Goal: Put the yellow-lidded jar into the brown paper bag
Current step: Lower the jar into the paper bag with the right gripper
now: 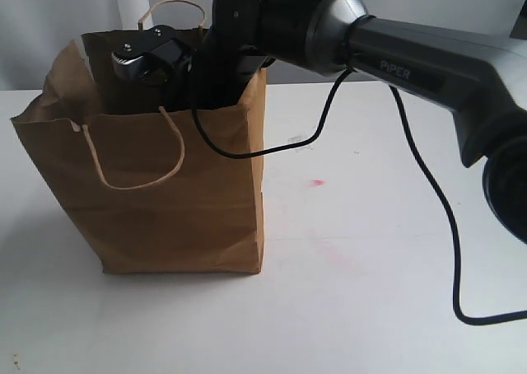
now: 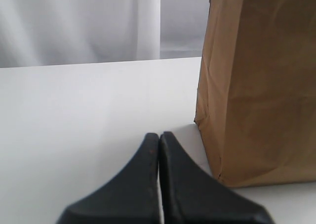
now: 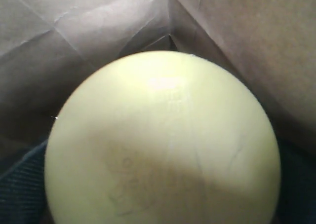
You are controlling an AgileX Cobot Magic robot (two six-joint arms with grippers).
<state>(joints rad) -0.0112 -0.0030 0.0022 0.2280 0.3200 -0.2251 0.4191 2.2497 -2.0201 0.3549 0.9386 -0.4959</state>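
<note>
The brown paper bag [image 1: 165, 184] stands upright on the white table at the left, back handle up and front handle hanging down. My right arm's wrist [image 1: 152, 57] dips into its open top from the right, and the fingers are hidden inside it. In the right wrist view the yellow-lidded jar's lid [image 3: 163, 135] fills the frame between two dark fingers [image 3: 22, 184], with the bag's creased inner walls [image 3: 98, 26] behind it. Only the lid shows; the jar body is hidden. My left gripper [image 2: 159, 137] is shut and empty, held nearly level well above the table.
A black cable [image 1: 428, 184] hangs from the right arm and loops over the table to the right of the bag. A small red smudge [image 1: 317, 182] marks the tabletop. A white curtain [image 2: 98, 21] hangs behind the table.
</note>
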